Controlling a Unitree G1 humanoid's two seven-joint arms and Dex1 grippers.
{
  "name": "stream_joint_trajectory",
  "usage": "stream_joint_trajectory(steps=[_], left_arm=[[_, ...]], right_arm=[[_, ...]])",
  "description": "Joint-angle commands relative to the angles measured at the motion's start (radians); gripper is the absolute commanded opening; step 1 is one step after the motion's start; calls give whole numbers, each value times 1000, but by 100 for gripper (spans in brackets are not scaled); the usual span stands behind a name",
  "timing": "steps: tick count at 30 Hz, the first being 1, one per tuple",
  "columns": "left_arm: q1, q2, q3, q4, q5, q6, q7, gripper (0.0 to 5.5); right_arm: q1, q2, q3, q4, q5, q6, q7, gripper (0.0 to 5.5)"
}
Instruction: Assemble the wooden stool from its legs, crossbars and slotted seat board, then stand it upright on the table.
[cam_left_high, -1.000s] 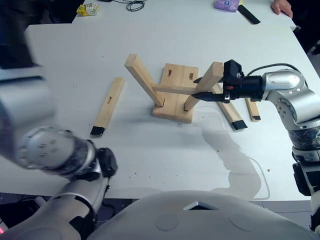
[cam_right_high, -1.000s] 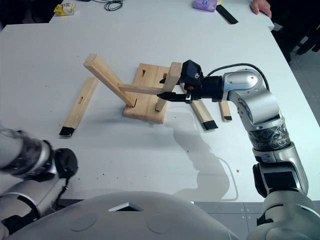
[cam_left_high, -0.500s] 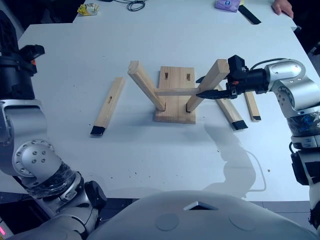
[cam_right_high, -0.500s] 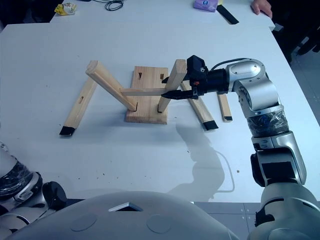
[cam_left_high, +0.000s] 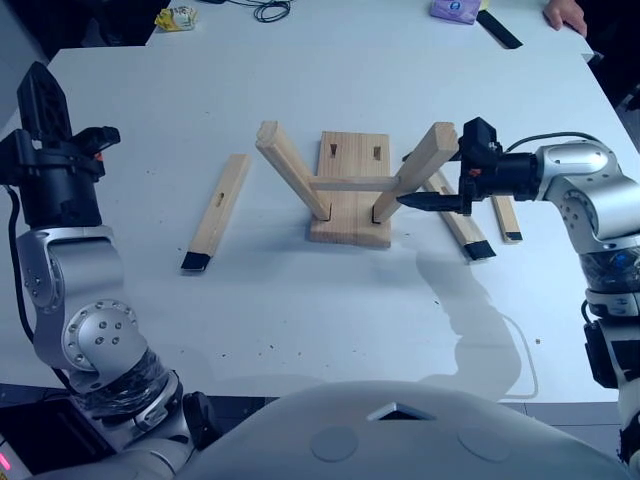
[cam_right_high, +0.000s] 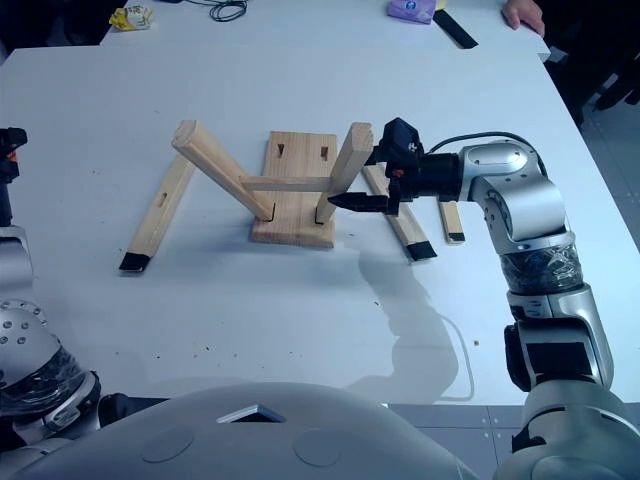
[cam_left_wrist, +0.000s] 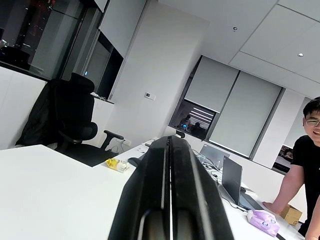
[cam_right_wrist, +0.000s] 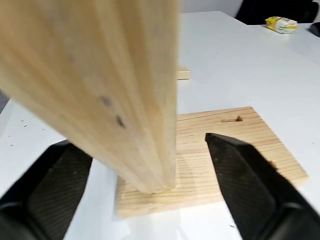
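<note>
- Since a second ago, my left gripper (cam_left_high: 42, 95) has swung up to the frame's left edge, its fingers pressed together and empty.
- Right gripper (cam_left_high: 405, 202) is spread wide, straddling one leg (cam_left_high: 418, 168) without clamping it.
- Half-built stool (cam_left_high: 345, 185) sits mid-frame, seat board (cam_left_high: 350, 222) flat on the table (cam_left_high: 300, 300).

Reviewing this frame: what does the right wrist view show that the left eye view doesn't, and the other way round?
The right wrist view adds: the right gripper is open, its fingers apart on either side of the leg, whose foot sits on the seat board. The left eye view adds: the second leg, the crossbar joining the two, a loose leg left of the board, two loose pieces at its right, and the raised left gripper. Both: that leg on the seat board, with the right gripper at it.
</note>
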Motion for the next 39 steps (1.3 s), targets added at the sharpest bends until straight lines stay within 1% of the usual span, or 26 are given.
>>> stream_joint_trajectory(steps=[1,4,6,10,12,13,15,18,20,22,26,30,33,39], left_arm=[[47,-10,-6,4,3,-28,-15,0],[82,-9,-10,22,8,-46,-37,0],[100,-10,-21,35,14,-55,-54,0],[139,-21,-28,76,25,-80,-84,0],[145,-25,-26,96,30,-92,-91,0],[142,-24,-24,109,32,-97,-95,0],[131,-16,-21,131,30,-102,-98,0],[118,4,-19,162,30,-101,-107,0],[115,11,-13,174,29,-100,-109,0],[113,15,-18,177,29,-100,-113,0],[98,19,-33,192,31,-100,-122,0],[67,19,-43,210,33,-105,-123,0],[58,12,-53,213,40,-111,-122,0],[68,-11,-74,209,54,-126,-118,0]], right_arm=[[79,-89,-70,-108,40,52,15,434],[110,-166,-130,-139,66,47,71,434],[91,-187,-190,-142,121,86,78,434],[-107,-137,-378,-68,361,296,-64,434],[-188,-88,-430,-36,418,336,-173,434],[-203,-57,-439,-54,434,349,-230,434],[-177,-12,-415,-154,423,337,-310,434],[-61,41,-335,-359,368,325,-440,434],[12,79,-307,-478,398,361,-515,434],[33,138,-305,-548,462,399,-612,434],[-50,238,-307,-560,533,432,-787,434],[-129,278,-303,-547,562,440,-889,434],[-170,309,-261,-525,536,434,-941,434],[-91,246,-145,-524,433,441,-904,434]])
